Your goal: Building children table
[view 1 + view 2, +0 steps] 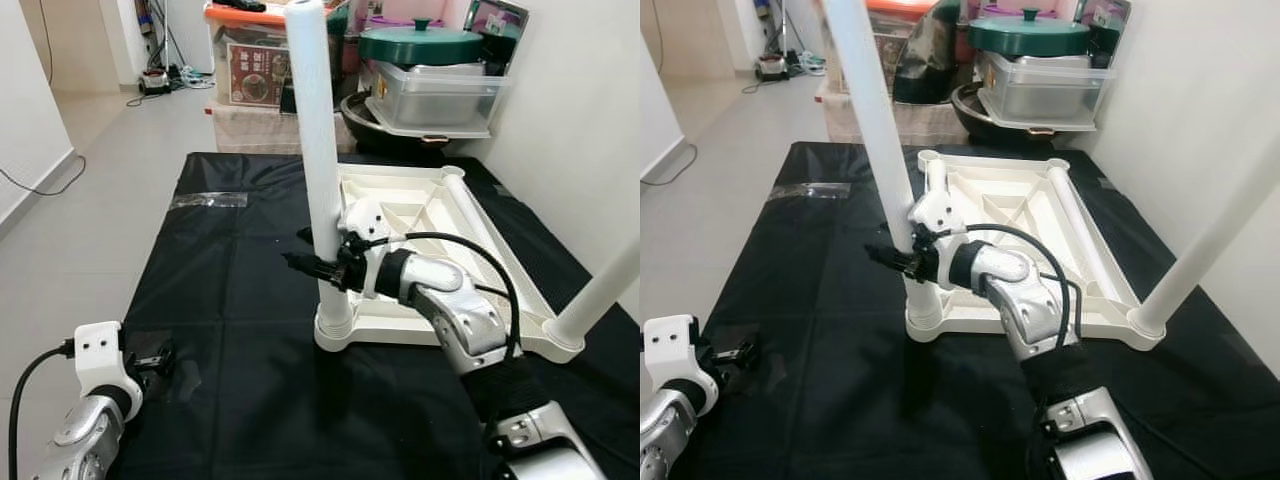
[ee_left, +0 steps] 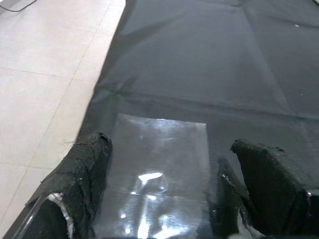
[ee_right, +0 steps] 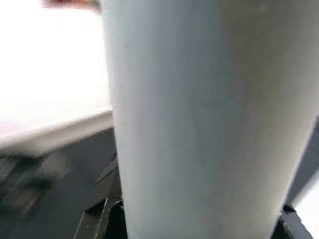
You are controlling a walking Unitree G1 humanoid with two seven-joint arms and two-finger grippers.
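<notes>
A white plastic tabletop (image 1: 420,215) lies upside down on a black sheet (image 1: 230,300) spread over a table, toward the sheet's right edge. A white table leg (image 1: 318,170) stands upright in the socket at the tabletop's near left corner, leaning slightly. The right gripper (image 1: 322,264) clamps this leg low down, just above the socket, its black fingers pressed against both sides of the tube; in the right wrist view the leg (image 3: 199,119) sits tight between them. A second leg (image 1: 600,290) rises at a slant from the near right corner socket. A third leg (image 1: 470,205) lies flat along the tabletop's right rim.

The left gripper (image 1: 150,355) hovers low over the sheet's near left corner, its fingers (image 2: 84,164) spread apart with nothing between them, above a clear plastic bag (image 2: 154,174) lying on the sheet. Another strip of clear plastic (image 1: 208,200) lies near the far left edge.

Beyond the sheet's far edge stand a cardboard box (image 1: 255,72), a clear storage tub (image 1: 440,95) and a green lidded pot (image 1: 420,42) on top of it.
</notes>
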